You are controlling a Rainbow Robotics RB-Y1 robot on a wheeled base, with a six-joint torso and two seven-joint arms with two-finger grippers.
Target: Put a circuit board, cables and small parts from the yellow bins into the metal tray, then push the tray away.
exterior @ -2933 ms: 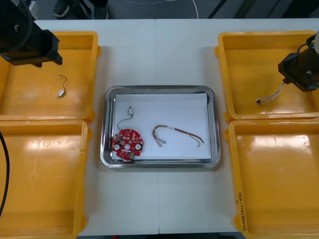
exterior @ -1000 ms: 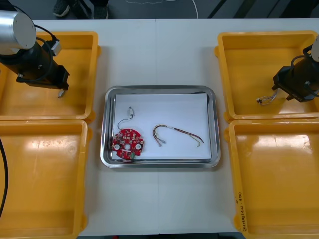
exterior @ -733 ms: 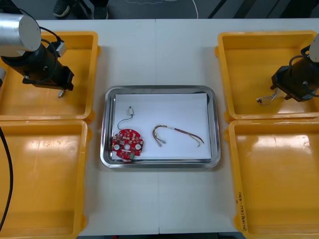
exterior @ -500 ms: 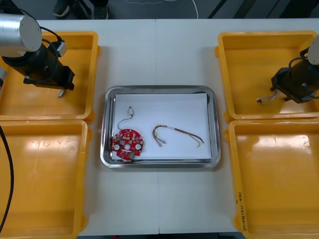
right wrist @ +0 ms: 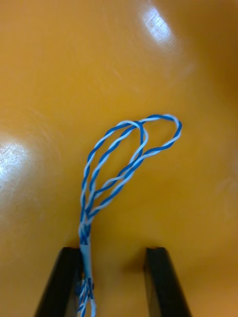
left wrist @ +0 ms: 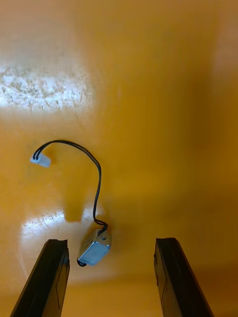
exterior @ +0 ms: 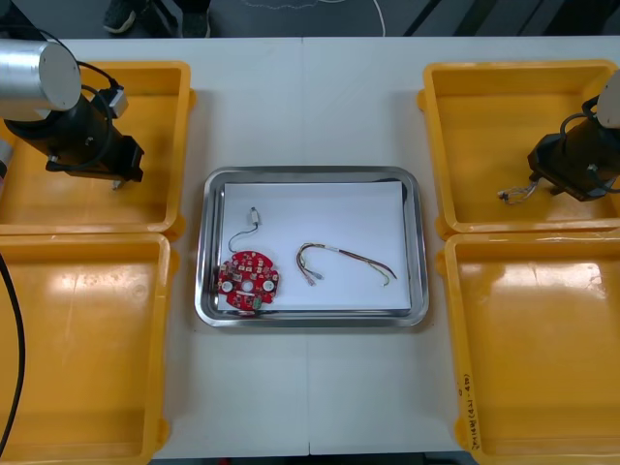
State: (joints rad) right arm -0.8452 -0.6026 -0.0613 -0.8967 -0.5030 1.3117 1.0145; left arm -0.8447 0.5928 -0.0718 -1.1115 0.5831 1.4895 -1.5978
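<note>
Left wrist view: left hand point(left wrist: 110, 241) apart astride small metal part point(left wrist: 94, 249) (placed for pinching).
Right hand point(right wrist: 112, 250) apart, blue-white cable point(right wrist: 87, 218) between.

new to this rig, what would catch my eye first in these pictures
A shiny metal tray, white inside, sits mid-table holding a round red circuit board. In the far yellow bins, the left gripper, fingers open, straddles a small metal part on a black cable, while the right gripper, fingers open, flanks a twisted blue and white cable.
</note>
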